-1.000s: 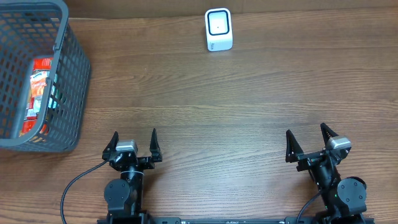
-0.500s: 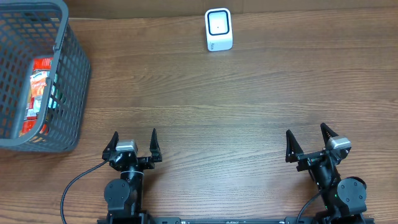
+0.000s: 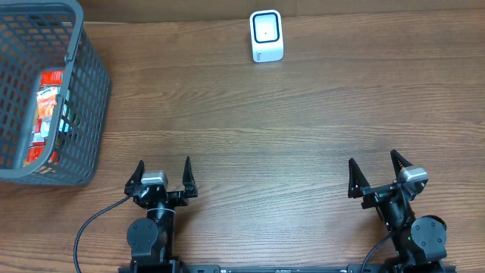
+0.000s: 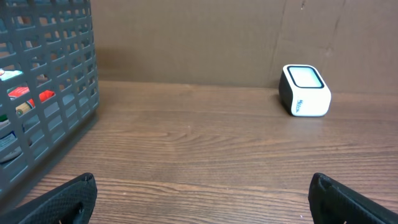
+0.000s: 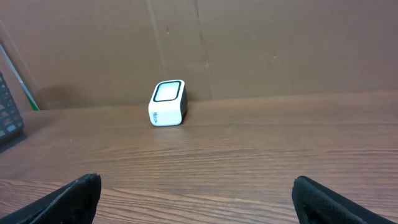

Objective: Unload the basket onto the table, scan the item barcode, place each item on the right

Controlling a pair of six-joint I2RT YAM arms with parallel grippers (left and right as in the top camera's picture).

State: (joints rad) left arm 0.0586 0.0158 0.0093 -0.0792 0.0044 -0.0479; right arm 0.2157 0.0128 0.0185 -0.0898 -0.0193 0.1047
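Left gripper [image 3: 163,168]: spread wide and empty, low at the near edge of the wooden table [image 3: 265,136], left of centre; dark fingertips [image 4: 68,198] at the lower corners of the left wrist view.
Right gripper [image 3: 373,161]: likewise wide apart, nothing between the jaws, at the near edge on the right.
Item: red packet [image 3: 47,114] lying inside the grey mesh basket [image 3: 95,83] at the far left, seen through the mesh beside other packaging; barcode not discernible.
Reader: small white scanner [image 3: 267,36] with a dark-rimmed window, upright at the far edge near centre, well apart from both grippers and the basket.
Backdrop: brown cardboard wall [image 5: 249,43] behind the scanner.
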